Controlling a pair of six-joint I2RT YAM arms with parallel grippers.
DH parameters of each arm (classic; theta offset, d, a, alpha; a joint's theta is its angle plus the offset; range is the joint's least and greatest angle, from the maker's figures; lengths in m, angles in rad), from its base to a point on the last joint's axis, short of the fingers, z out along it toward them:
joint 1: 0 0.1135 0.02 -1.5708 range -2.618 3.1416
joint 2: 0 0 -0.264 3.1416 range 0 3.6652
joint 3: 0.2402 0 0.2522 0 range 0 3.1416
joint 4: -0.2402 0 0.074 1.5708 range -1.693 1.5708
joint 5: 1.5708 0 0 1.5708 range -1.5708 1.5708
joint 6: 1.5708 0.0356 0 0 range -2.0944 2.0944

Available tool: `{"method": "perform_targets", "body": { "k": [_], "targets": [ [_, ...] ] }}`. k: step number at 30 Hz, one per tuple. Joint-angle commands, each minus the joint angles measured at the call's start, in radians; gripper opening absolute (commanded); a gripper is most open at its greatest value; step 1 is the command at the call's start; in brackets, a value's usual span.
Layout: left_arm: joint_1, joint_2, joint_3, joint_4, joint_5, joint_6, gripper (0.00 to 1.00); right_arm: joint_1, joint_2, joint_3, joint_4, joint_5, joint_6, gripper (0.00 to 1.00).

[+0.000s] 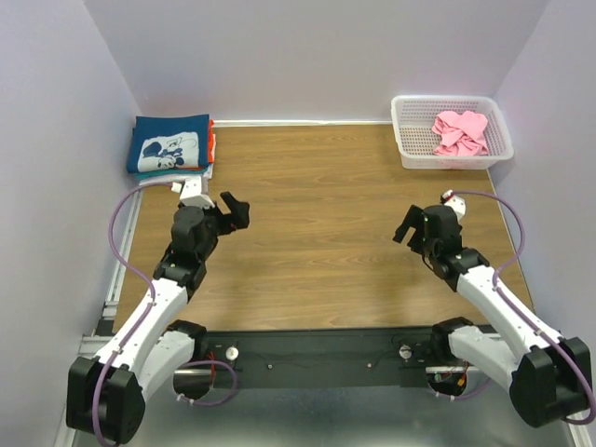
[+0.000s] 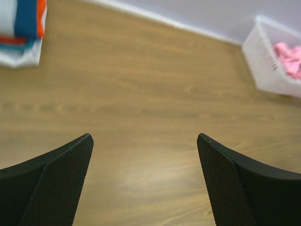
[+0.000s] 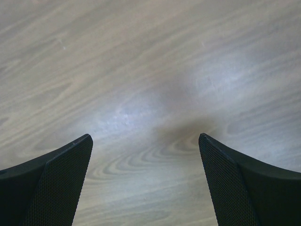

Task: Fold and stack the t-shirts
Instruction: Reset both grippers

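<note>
A stack of folded t-shirts point(image 1: 171, 147) lies at the back left corner of the table, the navy one with a white cartoon print on top, with orange, teal and white edges below; its corner shows in the left wrist view point(image 2: 21, 30). A crumpled pink t-shirt point(image 1: 460, 131) lies in the basket; it also shows in the left wrist view point(image 2: 290, 57). My left gripper point(image 1: 230, 210) is open and empty, just in front of the stack. My right gripper point(image 1: 411, 229) is open and empty over bare wood at the right.
A white plastic lattice basket point(image 1: 407, 140) stands at the back right corner, also in the left wrist view point(image 2: 263, 66). Lilac walls close the table at the back and both sides. A metal rail runs along the left edge.
</note>
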Motion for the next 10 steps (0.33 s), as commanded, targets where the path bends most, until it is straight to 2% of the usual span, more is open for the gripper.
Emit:
{"method": "perform_targets", "body": {
  "k": [1,10],
  "targets": [
    [-0.006,-0.045,-0.084,0.003,-0.079,-0.065,0.98,-0.004,-0.089,-0.085,0.057,-0.036,0.048,1.00],
    [-0.007,-0.145,-0.115,-0.007,-0.149,-0.071,0.98,-0.004,-0.236,-0.154,0.107,-0.016,0.056,1.00]
  ]
}}
